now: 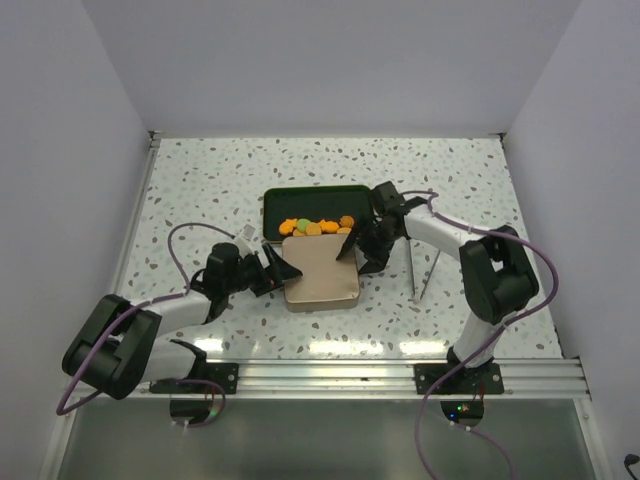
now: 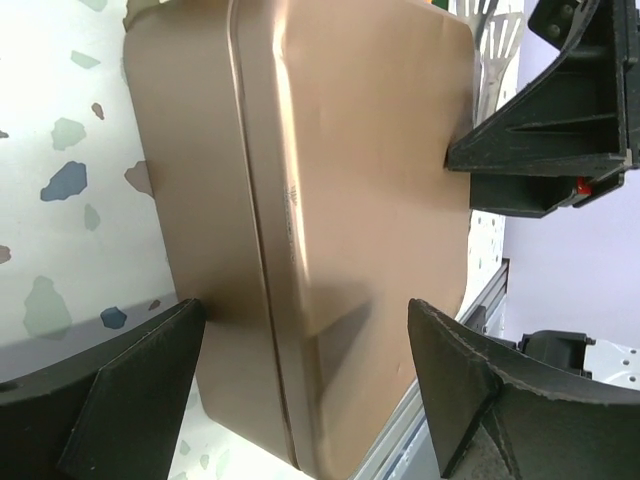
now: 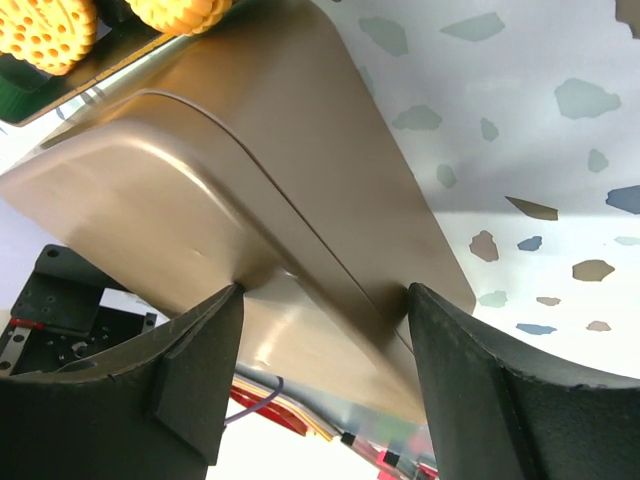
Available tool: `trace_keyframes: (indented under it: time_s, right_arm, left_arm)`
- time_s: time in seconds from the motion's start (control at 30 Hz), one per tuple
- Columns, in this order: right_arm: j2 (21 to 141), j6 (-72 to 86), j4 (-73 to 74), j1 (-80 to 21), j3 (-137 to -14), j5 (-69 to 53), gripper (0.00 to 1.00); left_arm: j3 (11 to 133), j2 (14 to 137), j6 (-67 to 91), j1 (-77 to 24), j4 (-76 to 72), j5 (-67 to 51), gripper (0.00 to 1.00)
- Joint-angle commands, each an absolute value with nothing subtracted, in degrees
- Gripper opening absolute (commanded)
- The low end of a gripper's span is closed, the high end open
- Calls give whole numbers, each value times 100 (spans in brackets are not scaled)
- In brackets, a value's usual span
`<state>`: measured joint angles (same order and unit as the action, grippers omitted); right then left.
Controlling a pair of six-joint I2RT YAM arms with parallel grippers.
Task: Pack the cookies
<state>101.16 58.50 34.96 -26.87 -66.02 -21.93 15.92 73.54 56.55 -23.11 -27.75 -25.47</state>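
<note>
Near tabletop centre, tan tin [image 1: 320, 272] at near rim of green tray [image 1: 320, 202] holding the cookies [image 1: 316, 227]; left gripper [image 1: 288, 269] and right gripper [image 1: 355, 252] astride its opposite ends, fingers of both apart, seemingly steadying rather than clamping it ahead of filling.

The white-and-black left arm [image 1: 175, 308] stretches low toward the right, its black left gripper [image 1: 282, 271] spread wide, while the white-and-black right arm [image 1: 440, 231] folds leftward from a raised elbow, its black right gripper [image 1: 352, 250] parted.
</note>
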Motion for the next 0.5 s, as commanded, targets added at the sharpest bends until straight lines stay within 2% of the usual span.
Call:
trace_keyframes:
  time_s: [0.0, 0.07, 0.17, 0.2, 0.3, 0.37, 0.47]
  right_arm:
    - [10283, 6082, 3771, -3076, -6741, -2505, 69]
    - [10310, 6056, 3753, -3076, -6654, -2531, 69]
    - [10327, 5907, 3876, -3076, -6636, -2461, 69]
    - [10310, 5854, 3972, -3076, -6636, -2417, 69]
    - [10292, 5600, 4253, -3059, -6741, -2145, 70]
    - [10266, 5450, 4368, -3032, -6802, -1996, 73]
    - [10248, 5335, 4526, -2988, -6864, -1881, 75]
  left_arm:
    - [1925, 7348, 5924, -2593, -3410, -3032, 86]
    - [1881, 7339, 5906, -2593, -3331, -2989, 81]
    - [1820, 7330, 5880, -2584, -3252, -2936, 65]
    - [1819, 7330, 5854, -2584, -3217, -2918, 53]
    - [1846, 7330, 5731, -2584, -2954, -2830, 30]
    - [1837, 7321, 5695, -2584, -2839, -2804, 26]
    - [1819, 7330, 5643, -2584, -2760, -2778, 25]
